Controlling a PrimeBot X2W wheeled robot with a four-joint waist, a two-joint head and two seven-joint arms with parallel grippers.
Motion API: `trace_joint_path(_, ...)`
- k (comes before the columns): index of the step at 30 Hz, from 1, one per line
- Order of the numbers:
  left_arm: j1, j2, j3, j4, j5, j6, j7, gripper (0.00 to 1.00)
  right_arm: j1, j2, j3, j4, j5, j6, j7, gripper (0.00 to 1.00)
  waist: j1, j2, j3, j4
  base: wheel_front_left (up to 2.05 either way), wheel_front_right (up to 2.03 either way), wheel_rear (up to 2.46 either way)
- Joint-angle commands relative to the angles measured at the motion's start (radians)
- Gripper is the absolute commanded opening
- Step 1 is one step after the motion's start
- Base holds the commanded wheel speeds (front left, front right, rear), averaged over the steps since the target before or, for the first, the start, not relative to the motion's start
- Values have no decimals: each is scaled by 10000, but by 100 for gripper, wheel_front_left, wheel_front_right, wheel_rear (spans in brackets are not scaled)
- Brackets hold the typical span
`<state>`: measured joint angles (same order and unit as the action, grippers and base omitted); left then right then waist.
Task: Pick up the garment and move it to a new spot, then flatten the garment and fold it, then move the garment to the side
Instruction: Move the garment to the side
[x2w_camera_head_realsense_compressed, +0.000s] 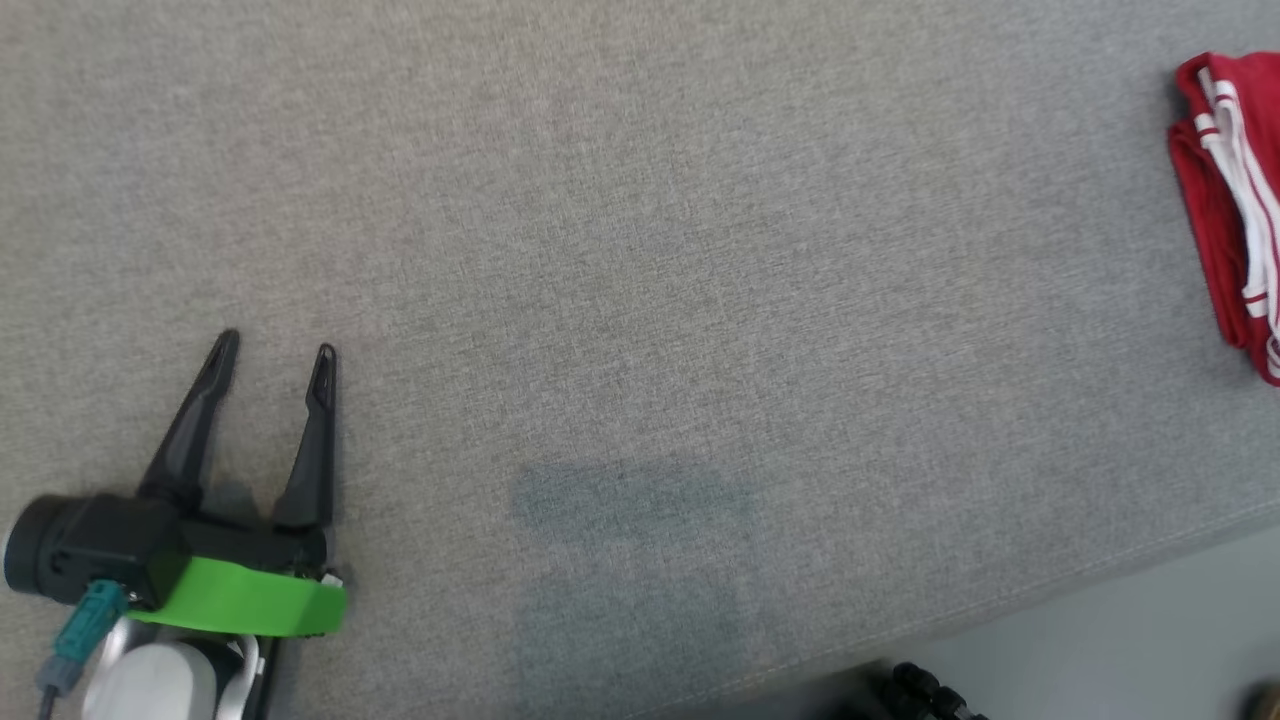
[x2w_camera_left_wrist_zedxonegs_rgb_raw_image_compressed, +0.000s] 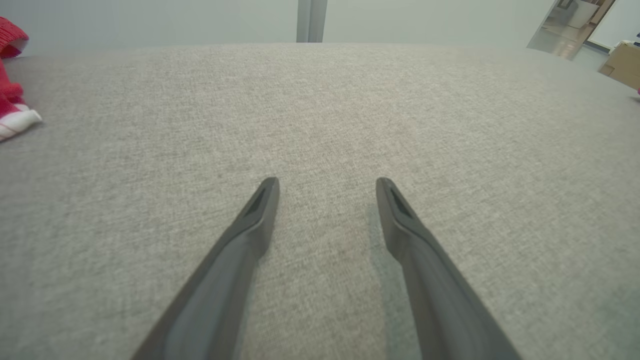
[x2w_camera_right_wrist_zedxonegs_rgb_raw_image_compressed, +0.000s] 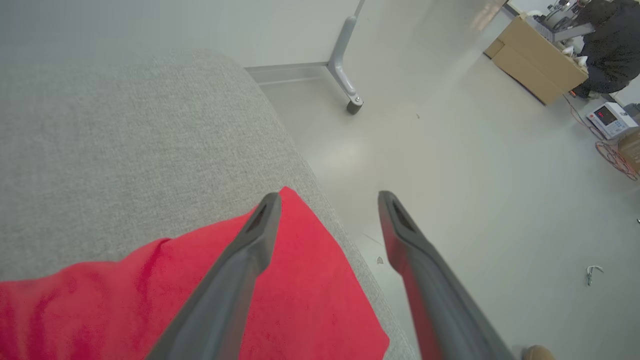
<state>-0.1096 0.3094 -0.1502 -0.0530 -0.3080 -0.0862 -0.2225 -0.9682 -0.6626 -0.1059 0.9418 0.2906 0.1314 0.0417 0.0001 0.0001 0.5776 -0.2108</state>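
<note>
The left claw (x2w_camera_head_realsense_compressed: 277, 348) sits at the lower left of the head view, low over a grey fabric-covered desk (x2w_camera_head_realsense_compressed: 640, 250). Its two dark fingers point up the view, spread apart with nothing between them. A green band wraps the wrist behind it. The garment (x2w_camera_head_realsense_compressed: 1225, 200), red with white stripes, lies folded at the far right edge of the desk, well apart from this claw. The left wrist view looks along the same spread fingers over bare grey fabric, with a bit of another red and white garment (x2w_camera_left_wrist_zedxonegs_rgb_raw_image_compressed: 10, 100) at its far left. The right wrist view shows the right claw (x2w_camera_right_wrist_zedxonegs_rgb_raw_image_compressed: 329, 197) hanging wide and empty above the desk's rounded edge. One finger is over the smooth red cloth (x2w_camera_right_wrist_zedxonegs_rgb_raw_image_compressed: 300, 300), the other over the pale floor (x2w_camera_right_wrist_zedxonegs_rgb_raw_image_compressed: 475, 200). That view also takes in a grey wheeled leg (x2w_camera_right_wrist_zedxonegs_rgb_raw_image_compressed: 345, 65), a cardboard box (x2w_camera_right_wrist_zedxonegs_rgb_raw_image_compressed: 535, 60) and a person in dark clothes (x2w_camera_right_wrist_zedxonegs_rgb_raw_image_compressed: 612, 45) at the far corner.
</note>
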Motion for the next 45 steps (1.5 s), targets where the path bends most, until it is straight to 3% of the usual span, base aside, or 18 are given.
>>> trace_joint_path(1, 269, -115, -24, 243, -68, 48, -101, 100, 227, 179, 192, -264, -129, -13, -353, 100, -1, -1, -1073, 85, 0, 0, 0)
trace_joint_path(6, 654, -480, -4, 661, -229, 124, -288, 100, 982, 438, 423, -1373, 34, -13, -1165, 100, -1, -1, -2264, 333, 0, 0, 0)
trace_joint_path(11, 1234, -899, 155, 1222, -439, 207, -397, 100, 2932, 910, 423, -3157, 162, -13, -1687, 100, -1, -1, -3648, 917, 0, 0, 0)
trace_joint_path(20, 1784, -1050, 601, 1737, -266, 131, -429, 100, 7136, 2722, -272, -5912, -364, -13, -2565, 100, -1, -1, -4967, 1645, 0, 0, 0)
trace_joint_path(26, 1967, -1270, 905, 2032, -130, -26, -432, 100, 8831, 4092, -416, -6404, -2105, -15, -3023, 100, -1, -1, -5490, 1908, 0, 0, 0)
trace_joint_path(31, 2173, -1552, 1295, 2308, -133, -190, -433, 100, 9477, 5218, -11, -6689, -2535, -15, -3068, 100, -1, -1, -5698, 1944, 0, 0, 0)
trace_joint_path(36, 2189, -1834, 1618, 2572, 16, -338, -434, 100, 9882, 5710, 354, -6827, -2632, -13, -3072, 100, -1, -1, -5762, 2023, 0, 0, 0)
trace_joint_path(45, 2155, -2033, 1657, 2743, 99, -448, -435, 100, 10010, 5922, 192, -6923, -2752, -13, -3073, 100, -1, -1, -5806, 2107, 0, 0, 0)
